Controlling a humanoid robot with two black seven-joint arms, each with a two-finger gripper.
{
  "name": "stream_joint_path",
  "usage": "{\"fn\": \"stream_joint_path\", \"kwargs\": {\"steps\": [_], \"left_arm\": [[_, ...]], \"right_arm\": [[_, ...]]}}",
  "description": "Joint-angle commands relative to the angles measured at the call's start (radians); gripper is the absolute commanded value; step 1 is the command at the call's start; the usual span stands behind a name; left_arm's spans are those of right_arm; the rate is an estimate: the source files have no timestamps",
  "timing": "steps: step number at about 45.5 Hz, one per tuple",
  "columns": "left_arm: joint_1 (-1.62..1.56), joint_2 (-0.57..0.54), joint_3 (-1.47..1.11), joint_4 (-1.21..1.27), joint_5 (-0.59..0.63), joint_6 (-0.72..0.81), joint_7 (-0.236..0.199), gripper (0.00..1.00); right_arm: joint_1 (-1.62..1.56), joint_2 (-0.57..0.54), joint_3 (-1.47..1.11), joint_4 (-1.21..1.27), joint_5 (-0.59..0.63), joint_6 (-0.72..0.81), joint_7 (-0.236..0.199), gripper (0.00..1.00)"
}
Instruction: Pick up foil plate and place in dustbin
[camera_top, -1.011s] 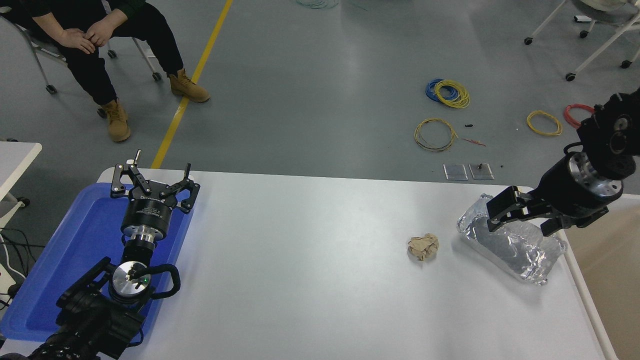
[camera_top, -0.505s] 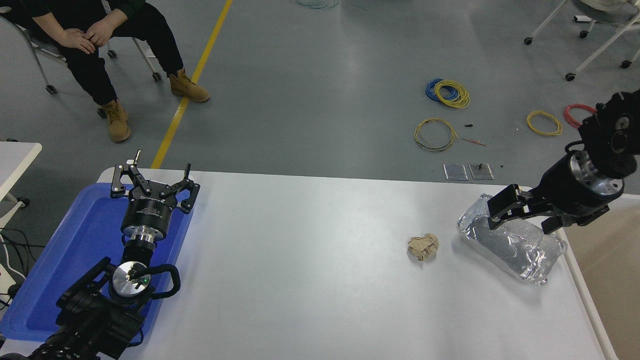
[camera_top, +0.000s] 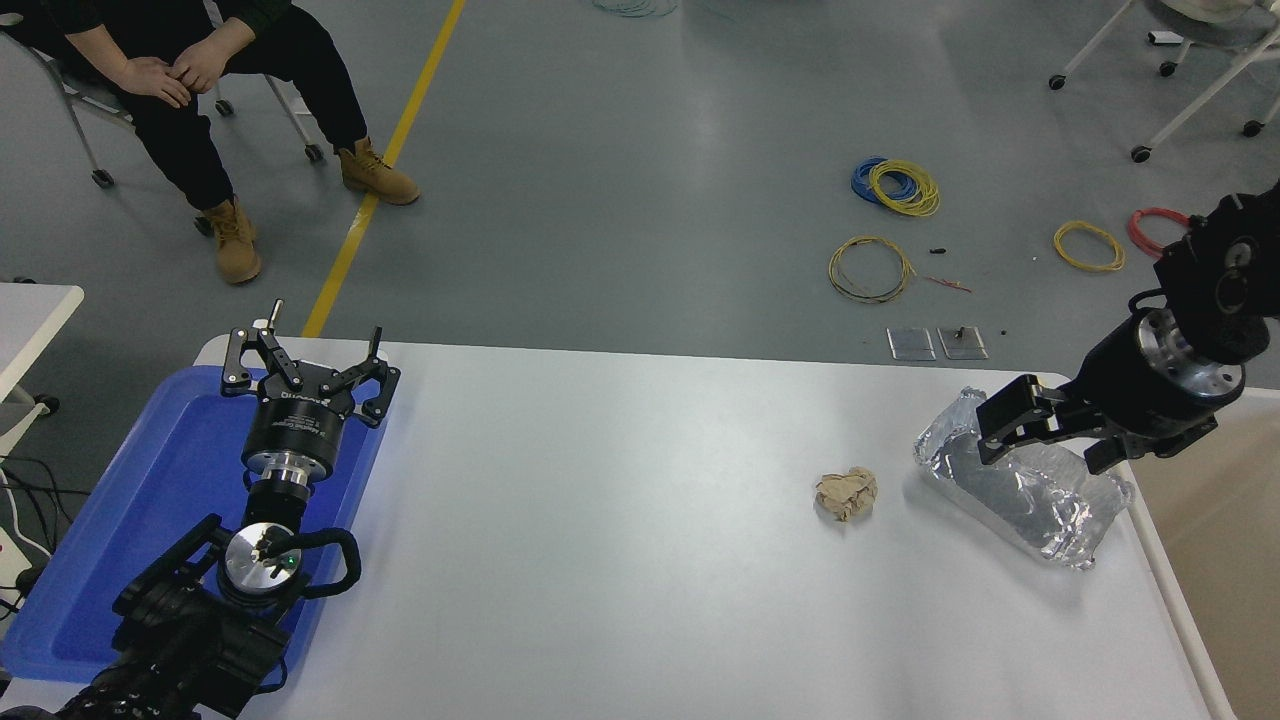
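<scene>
The foil plate (camera_top: 1040, 505), a crinkled silver tray, lies at the table's right end, near the far corner. My right gripper (camera_top: 1045, 445) comes in from the right edge and hovers over the plate's far half. It is open, with one finger (camera_top: 1000, 425) over the plate's left end and the other near its right rim. It holds nothing. The dustbin (camera_top: 1215, 530) shows its beige inside and off-white rim just past the table's right edge. My left gripper (camera_top: 305, 350) is open and parked over the blue tray at the lower left.
A small crumpled tan paper ball (camera_top: 846, 493) lies left of the foil plate. A flat blue tray (camera_top: 150, 480) sits at the table's left end. A person (camera_top: 170, 75) sits on a chair beyond the far left. Wire coils (camera_top: 900, 186) lie on the floor.
The right arm's wrist has barely moved; the gripper stays open over the foil plate. The plate, the paper ball and the left arm have not moved.
</scene>
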Motion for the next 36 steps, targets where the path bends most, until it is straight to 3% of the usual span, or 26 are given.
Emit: {"fn": "stream_joint_path", "kwargs": {"steps": [1,15,36], "left_arm": [[0.0,-0.001,0.0,0.0,0.0,0.0,0.0,1.0],[-0.001,0.0,0.0,-0.001,0.001,0.0,0.0,1.0],[-0.001,0.0,0.0,0.0,0.0,0.0,0.0,1.0]], "right_arm": [[-0.014,-0.006,-0.004,-0.024,0.001,0.001,0.001,1.0],[-0.08,-0.038,-0.002,-0.116,0.017,-0.005,0.0,1.0],[-0.279,-0.088,-0.009,-0.215,0.177,-0.247,-0.003,1.0]]}}
